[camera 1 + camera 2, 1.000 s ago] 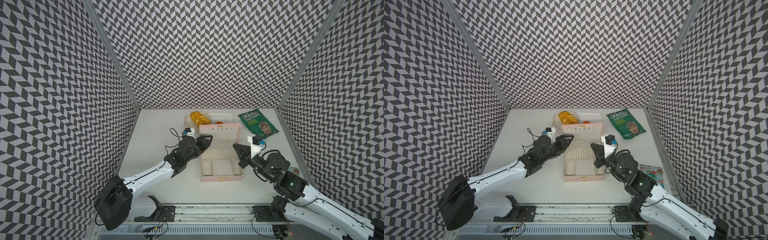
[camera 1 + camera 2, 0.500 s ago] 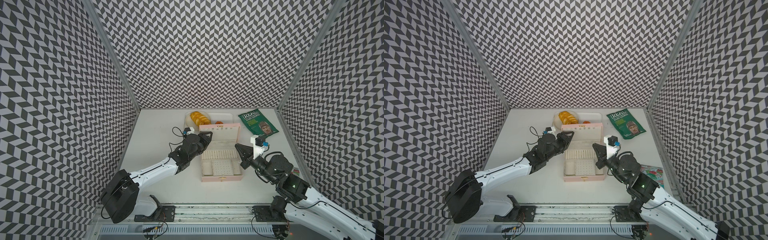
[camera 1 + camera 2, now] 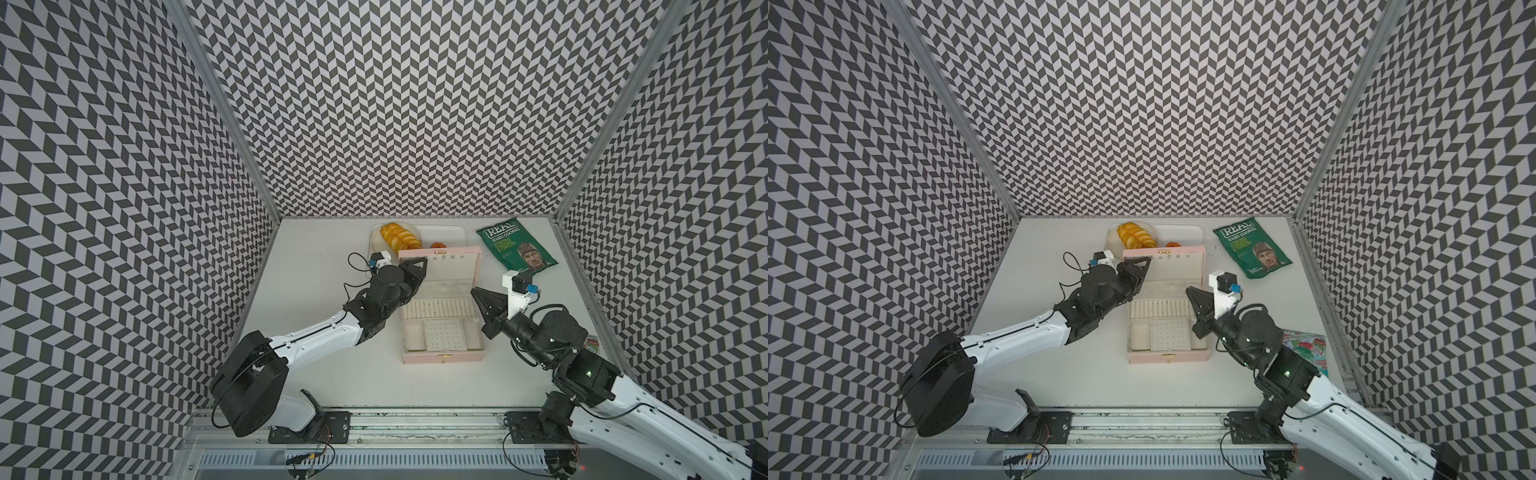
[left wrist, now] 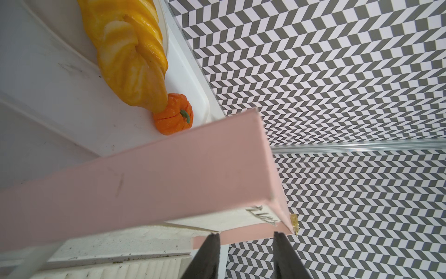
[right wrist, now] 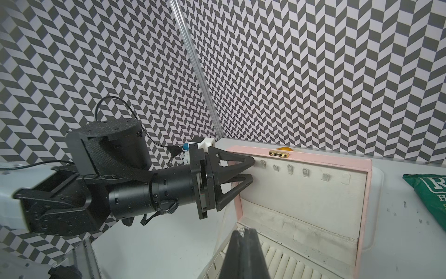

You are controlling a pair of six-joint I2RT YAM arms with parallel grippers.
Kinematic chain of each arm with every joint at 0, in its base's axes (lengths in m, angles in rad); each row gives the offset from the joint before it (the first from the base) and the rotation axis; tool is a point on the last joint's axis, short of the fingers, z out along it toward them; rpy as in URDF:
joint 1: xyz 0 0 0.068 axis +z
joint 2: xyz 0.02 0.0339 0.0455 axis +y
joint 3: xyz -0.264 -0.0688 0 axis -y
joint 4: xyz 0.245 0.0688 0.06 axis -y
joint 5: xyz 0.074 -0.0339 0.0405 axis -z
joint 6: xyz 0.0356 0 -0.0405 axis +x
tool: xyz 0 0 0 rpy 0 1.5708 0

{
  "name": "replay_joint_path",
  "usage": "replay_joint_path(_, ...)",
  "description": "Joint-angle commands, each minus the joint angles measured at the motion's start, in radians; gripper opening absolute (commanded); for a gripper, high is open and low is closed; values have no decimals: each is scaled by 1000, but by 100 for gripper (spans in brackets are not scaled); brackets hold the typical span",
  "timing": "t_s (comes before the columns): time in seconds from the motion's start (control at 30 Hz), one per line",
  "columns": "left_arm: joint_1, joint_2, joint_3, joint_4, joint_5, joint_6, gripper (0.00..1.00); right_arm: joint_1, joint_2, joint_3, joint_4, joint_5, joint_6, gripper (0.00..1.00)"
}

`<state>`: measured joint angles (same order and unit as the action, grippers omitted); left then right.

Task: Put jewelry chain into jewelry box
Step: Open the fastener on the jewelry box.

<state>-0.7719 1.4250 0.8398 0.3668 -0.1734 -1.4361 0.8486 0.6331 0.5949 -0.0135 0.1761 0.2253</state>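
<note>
The chain is too fine to make out in any view, so where it lies cannot be told. The box (image 3: pixel 440 358) stands open in the middle of the table (image 3: pixel 374 386), its lid upright toward the back wall.

In both top views the base of the box shows one row of ring rolls (image 3: pixel 436 309), one dotted panel (image 3: pixel 1170 334) and a small pocket on each side of it. The right wrist view shows most closely the lid's six hooks (image 5: pixel 289 169) and the gold clasp (image 5: pixel 280 153).

The left gripper (image 5: pixel 252 169) has its fingers spread partway, with the tips at the lid's upper left corner; I cannot tell whether they touch it. The right gripper (image 3: pixel 476 292) is pressed together and hangs over the right end of the ring rolls.

Behind the lid is one white tray (image 3: pixel 451 235) holding one twisted yellow bread (image 3: pixel 399 237) and one small orange pumpkin (image 4: pixel 173 118), which touch each other. The pumpkin is whole only in the left wrist view. One green crisp bag (image 3: pixel 515 249) lies at the back right. One colourful packet (image 3: pixel 1304 345) lies beside the right arm.

The table is white. Three walls carry a black-and-white zigzag pattern, and a metal rail (image 3: pixel 415 419) runs along the front.
</note>
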Motion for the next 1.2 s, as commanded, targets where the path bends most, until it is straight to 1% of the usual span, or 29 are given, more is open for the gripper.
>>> replay_joint_path(0.0,-3,17,25,46,-27,-6,40,-1,-15,-9,57,7,-8,0)
replay_joint_path(0.5,10,72,46,65,-23,-21,40,0,-19,-4,53,10,-8,0)
replay_joint_path(0.8,19,83,51,89,-20,-22,42,-1,-10,-6,55,10,-11,0)
replay_joint_path(0.93,25,94,61,82,-17,-31,45,0,-15,-9,57,12,-12,0)
replay_joint_path(1.17,42,106,67,69,-6,-58,45,0,-20,-12,59,18,-10,0)
